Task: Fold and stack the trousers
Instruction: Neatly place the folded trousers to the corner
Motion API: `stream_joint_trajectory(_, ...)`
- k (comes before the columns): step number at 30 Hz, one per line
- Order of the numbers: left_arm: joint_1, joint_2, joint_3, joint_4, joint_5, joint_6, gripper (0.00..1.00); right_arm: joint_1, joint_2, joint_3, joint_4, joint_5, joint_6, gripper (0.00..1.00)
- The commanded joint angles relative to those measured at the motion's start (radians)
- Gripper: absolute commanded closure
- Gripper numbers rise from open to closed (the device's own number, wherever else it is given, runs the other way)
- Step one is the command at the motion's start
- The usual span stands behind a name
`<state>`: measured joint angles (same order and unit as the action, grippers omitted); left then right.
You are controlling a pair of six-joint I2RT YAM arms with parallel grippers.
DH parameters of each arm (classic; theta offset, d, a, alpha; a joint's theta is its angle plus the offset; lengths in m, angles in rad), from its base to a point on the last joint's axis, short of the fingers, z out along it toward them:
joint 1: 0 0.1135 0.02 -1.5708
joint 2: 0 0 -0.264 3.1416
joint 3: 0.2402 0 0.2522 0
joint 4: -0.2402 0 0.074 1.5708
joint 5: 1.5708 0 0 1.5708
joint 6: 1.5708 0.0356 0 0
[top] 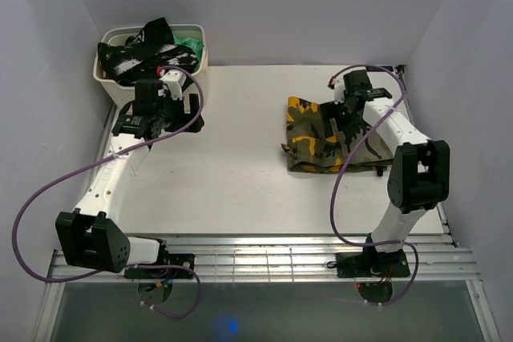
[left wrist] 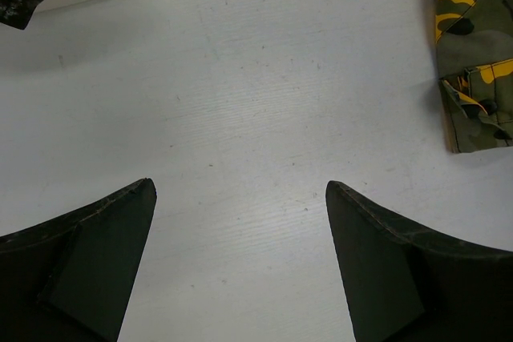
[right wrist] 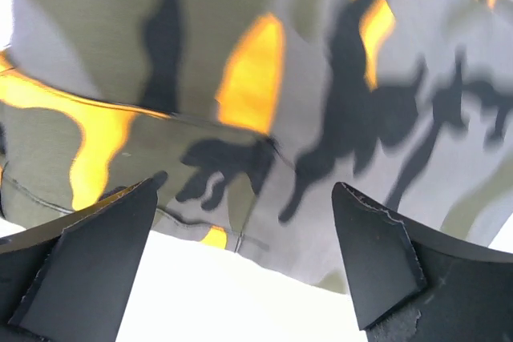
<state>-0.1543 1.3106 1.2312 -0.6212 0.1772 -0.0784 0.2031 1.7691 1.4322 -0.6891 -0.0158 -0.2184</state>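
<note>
- Left black fingers (left wrist: 96,254) spread wide, released, over the white counter (left wrist: 240,78), well left of the folded olive, black and yellow-orange camouflage cloth trousers (top: 309,138).
- Right fingers (right wrist: 88,254) gape, released, close above those trousers, grasping nothing.
- Trousers lie flat on the counter.

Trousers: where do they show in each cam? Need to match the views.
Top external: trousers lie as a folded pile right of centre on the table.
Left wrist: only one end shows, against the right border in the upper half.
Right wrist: close up, the camouflage cloth fills most of the frame.
Shared landmark: the white table, visible in all three.
</note>
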Motion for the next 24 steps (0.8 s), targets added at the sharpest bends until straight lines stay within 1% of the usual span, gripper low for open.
stream_joint_trajectory(1, 0.006, -0.050, 0.004, 0.008, 0.010, -0.001, 0.02, -0.042, -0.011, -0.058, -0.059, 0.043, 0.270, 0.05)
stream_joint_trajectory(3, 0.009, -0.050, -0.010, 0.012, 0.013, -0.012, 0.02, -0.044, 0.022, -0.070, -0.081, 0.034, 0.324, 0.04)
stream_joint_trajectory(5, 0.010, -0.053, -0.025, 0.015, 0.013, -0.017, 0.02, -0.039, 0.029, -0.117, -0.035, 0.028, 0.338, 0.04)
stream_joint_trajectory(7, 0.012, -0.057, -0.052, 0.024, 0.010, -0.018, 0.02, -0.036, 0.046, -0.127, -0.009, -0.018, 0.334, 0.01)
stream_joint_trajectory(10, 0.016, -0.057, -0.075, 0.032, 0.010, -0.020, 0.02, -0.018, 0.078, -0.124, 0.042, 0.042, 0.327, 0.01)
stream_joint_trajectory(11, 0.016, -0.056, -0.078, 0.034, 0.011, -0.020, 0.02, -0.019, 0.108, -0.131, 0.080, 0.065, 0.326, 0.01)
stream_joint_trajectory(12, 0.018, -0.051, -0.082, 0.034, 0.011, -0.023, 0.02, -0.022, 0.134, -0.127, 0.085, 0.115, 0.326, 0.01)
stream_joint_trajectory(13, 0.019, -0.048, -0.082, 0.034, 0.013, -0.024, 0.02, -0.028, 0.166, -0.113, 0.085, 0.131, 0.326, 0.01)
stream_joint_trajectory(14, 0.021, -0.044, -0.081, 0.032, 0.015, -0.026, 0.02, -0.039, 0.238, -0.069, 0.080, 0.138, 0.329, 0.00)
stream_joint_trajectory(16, 0.022, -0.033, -0.079, 0.029, 0.016, -0.023, 0.02, -0.085, 0.303, -0.017, 0.072, 0.154, 0.326, 0.00)
stream_joint_trajectory(17, 0.024, -0.030, -0.078, 0.031, 0.015, -0.021, 0.02, -0.102, 0.358, 0.041, 0.068, 0.161, 0.321, 0.03)
stream_joint_trajectory(20, 0.033, -0.020, -0.079, 0.025, 0.013, -0.015, 0.02, -0.166, 0.423, 0.127, 0.063, 0.148, 0.277, 0.07)
stream_joint_trajectory(21, 0.035, -0.019, -0.082, 0.028, 0.016, -0.014, 0.02, -0.189, 0.453, 0.178, 0.062, 0.143, 0.254, 0.08)
stream_joint_trajectory(22, 0.039, -0.019, -0.087, 0.032, 0.018, -0.014, 0.02, -0.189, 0.464, 0.198, 0.062, 0.143, 0.243, 0.09)
stream_joint_trajectory(23, 0.041, -0.019, -0.097, 0.034, 0.019, -0.015, 0.02, -0.227, 0.487, 0.220, 0.062, 0.139, 0.232, 0.09)
stream_joint_trajectory(24, 0.044, -0.019, -0.102, 0.043, 0.024, -0.017, 0.02, -0.234, 0.498, 0.258, 0.062, 0.139, 0.225, 0.09)
